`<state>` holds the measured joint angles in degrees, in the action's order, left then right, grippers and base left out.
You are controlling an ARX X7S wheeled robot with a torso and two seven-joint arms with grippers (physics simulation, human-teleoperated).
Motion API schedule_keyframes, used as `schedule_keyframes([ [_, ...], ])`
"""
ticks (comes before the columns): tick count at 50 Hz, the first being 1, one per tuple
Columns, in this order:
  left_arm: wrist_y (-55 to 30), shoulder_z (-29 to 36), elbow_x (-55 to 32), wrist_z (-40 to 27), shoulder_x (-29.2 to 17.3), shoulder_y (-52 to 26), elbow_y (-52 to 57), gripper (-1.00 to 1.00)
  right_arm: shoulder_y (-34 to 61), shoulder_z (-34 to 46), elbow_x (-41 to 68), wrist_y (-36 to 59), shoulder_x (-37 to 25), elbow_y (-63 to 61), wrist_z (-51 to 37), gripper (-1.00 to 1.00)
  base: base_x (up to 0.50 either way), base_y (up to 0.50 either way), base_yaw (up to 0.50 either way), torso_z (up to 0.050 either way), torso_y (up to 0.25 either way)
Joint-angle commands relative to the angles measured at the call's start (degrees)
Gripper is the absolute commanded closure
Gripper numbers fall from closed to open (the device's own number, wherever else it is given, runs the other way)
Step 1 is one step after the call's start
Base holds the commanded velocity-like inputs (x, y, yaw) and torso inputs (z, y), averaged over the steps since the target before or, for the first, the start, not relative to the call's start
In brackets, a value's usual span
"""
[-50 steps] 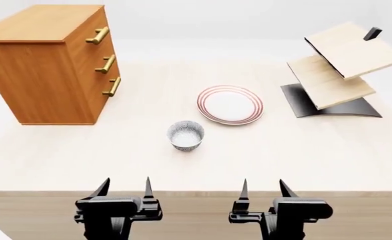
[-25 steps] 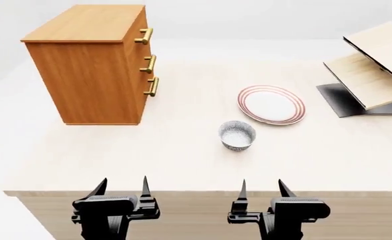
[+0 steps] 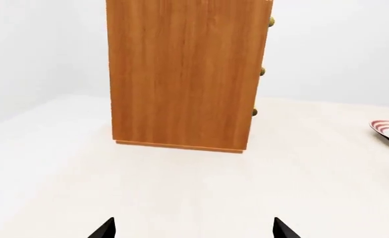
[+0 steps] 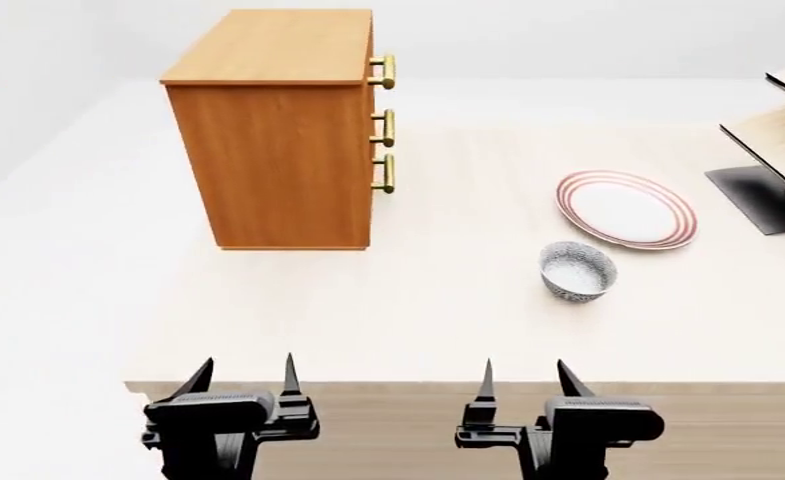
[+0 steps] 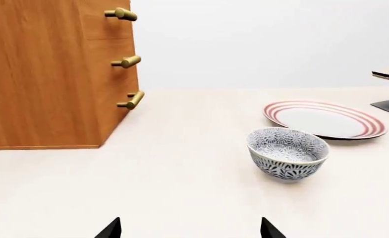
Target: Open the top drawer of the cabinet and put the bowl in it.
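Note:
The brown wooden cabinet (image 4: 285, 130) stands at the table's back left, its three brass-handled drawers facing right and all shut. The top drawer (image 4: 380, 70) is the uppermost one, also seen in the right wrist view (image 5: 118, 14). The speckled bowl (image 4: 578, 270) sits upright on the table, right of the cabinet and just in front of the plate; it shows in the right wrist view too (image 5: 287, 152). My left gripper (image 4: 244, 376) and right gripper (image 4: 526, 376) hover open and empty over the table's near edge, well short of both. The left wrist view faces the cabinet's plain side (image 3: 181, 74).
A white plate with red rings (image 4: 627, 208) lies behind the bowl. A pale tilted-board rack on a black base (image 4: 774, 170) is cut off at the right edge. The light wooden table (image 4: 365, 310) ends at its left edge near the left gripper.
The head view has swung left: the cabinet, bowl, plate and rack have all shifted right in the picture. Both grippers keep their open pose.

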<state>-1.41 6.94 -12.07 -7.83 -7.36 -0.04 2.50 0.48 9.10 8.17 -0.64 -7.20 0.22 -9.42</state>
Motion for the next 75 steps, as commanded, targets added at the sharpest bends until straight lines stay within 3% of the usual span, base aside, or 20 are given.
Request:
schedule_keyframes([
  [1, -0.06, 0.39, -0.43, -0.77, -0.45, -0.21, -0.05, -1.0, 0.09, 0.3, 0.97, -0.87, -0.27, 0.51, -0.39, -1.0, 0.0, 0.0, 0.0, 0.0, 0.0],
  [6, -0.17, -2.37, -0.7, -3.12, -1.07, -3.84, -1.79, -1.0, 0.2, 0.57, 1.09, -0.77, -0.65, 0.21, -0.53, -1.0, 0.0, 0.0, 0.0, 0.0, 0.0],
  [10, 2.24, -9.04, -0.06, -8.2, -3.05, -13.18, -9.64, -1.0, 0.08, -0.28, 1.73, -1.02, -1.37, -1.73, -0.95, -1.0, 0.0, 0.0, 0.0, 0.0, 0.0],
  [17, 13.69, -18.0, 5.98, -20.07, -10.96, -34.63, -41.58, -1.0, 3.2, -1.37, 0.12, 4.54, -6.72, -13.51, -1.11, -1.0, 0.0, 0.0, 0.0, 0.0, 0.0],
  [22, 20.51, -19.38, 8.38, -24.39, -15.97, -44.24, -60.52, -1.0, 17.76, -2.17, -1.61, 18.35, -12.24, -15.77, 0.74, -1.0, 0.0, 0.0, 0.0, 0.0, 0.0],
  [26, 27.63, -19.13, 9.64, -26.11, -19.23, -51.96, -77.29, -1.0, 35.18, -0.16, -3.34, 27.11, -15.25, -8.13, 3.84, -1.0, 0.0, 0.0, 0.0, 0.0, 0.0],
  [30, 26.84, -19.83, 9.63, -27.52, -20.43, -52.25, -77.39, -1.0, 51.75, 4.19, -7.74, 27.09, -15.96, 7.02, 6.06, -1.0, 0.0, 0.0, 0.0, 0.0, 0.0],
  [35, 25.87, -21.03, 9.48, -29.23, -21.15, -52.05, -77.43, -1.0, 68.39, 10.71, -13.63, 19.98, -14.18, 32.0, 7.14, -1.0, 0.0, 0.0, 0.0, 0.0, 0.0],
  [39, 24.92, -22.1, 9.17, -29.18, -21.32, -51.99, -77.44, -1.0, 74.41, 8.34, -11.13, 16.22, -11.42, 47.55, 6.08, -1.0, 0.0, 0.0, 0.0, 0.0, 0.0],
  [46, 23.92, -23.85, 8.76, -27.62, -21.45, -51.89, -77.45, -1.0, 78.08, 3.87, -6.69, 9.3, -8.34, 64.47, 4.55, -1.0, 0.0, 0.0, 0.0, 0.0, 0.0],
  [58, 21.89, -25.52, 9.72, -26.17, -21.97, -52.98, -77.45, -1.0, 77.06, 2.63, -5.57, 1.82, -7.65, 73.67, 3.85, -1.0, 0.0, 0.0, 0.0, 0.0, 0.0],
  [75, 20.63, -26.53, 10.61, -24.25, -22.38, -54.35, -77.43, -1.0, 74.58, 0.98, -3.42, 8.34, -8.71, 67.0, 5.32, -1.0, 0.02, 0.0, 0.0, 0.0, 0.0],
])
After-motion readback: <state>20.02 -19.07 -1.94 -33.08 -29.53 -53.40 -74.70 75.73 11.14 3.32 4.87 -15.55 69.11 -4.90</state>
